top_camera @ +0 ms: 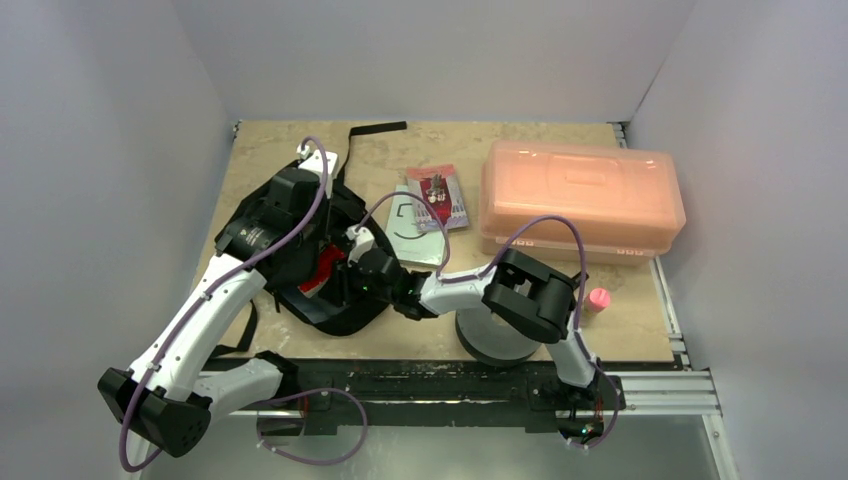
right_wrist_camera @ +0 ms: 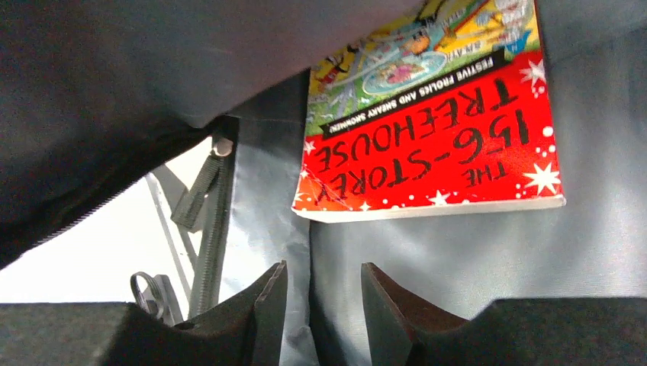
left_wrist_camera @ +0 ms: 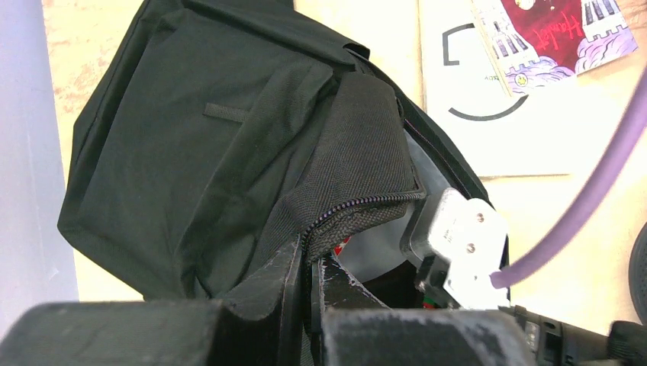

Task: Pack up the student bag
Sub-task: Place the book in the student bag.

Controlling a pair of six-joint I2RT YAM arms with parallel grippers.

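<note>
Top external view showed you the student bag (top_camera: 340, 312), a large soft black fabric backpack, slumped at the left-centre of the tan tabletop (top_camera: 640, 325), with one long black strap (top_camera: 375, 128) trailing toward the back wall. Both of your arms met over its mouth.

On the left wrist camera, your left gripper (left_wrist_camera: 309, 263) was clenched tight on the zippered edge of the bag's opening, and the black webbing flap was pinched between its fingers (left_wrist_camera: 275, 282) and lifted, so the pale grey lining showed underneath.

On the right wrist camera, your right gripper (right_wrist_camera: 324, 278) was down inside the bag. Its jaws stood apart with nothing between them, only grey lining behind. Just beyond the fingertips (right_wrist_camera: 267, 293) a bright red paperback book (right_wrist_camera: 435, 145), titled "The 156-Storey Treehouse", lay flat against the lining, clear of both fingers. From above, a sliver of that red cover peeked out of the opening.

Behind the bag and to its right, a white sheet with a black arc (top_camera: 415, 235) lay on the table, with a red-and-purple card (top_camera: 440, 200) on it. Further right sat a translucent orange plastic lidded box (top_camera: 580, 200). A dark grey round spool (top_camera: 495, 340) sat under your right arm, and a small pink object (top_camera: 598, 298) stood beside it.
</note>
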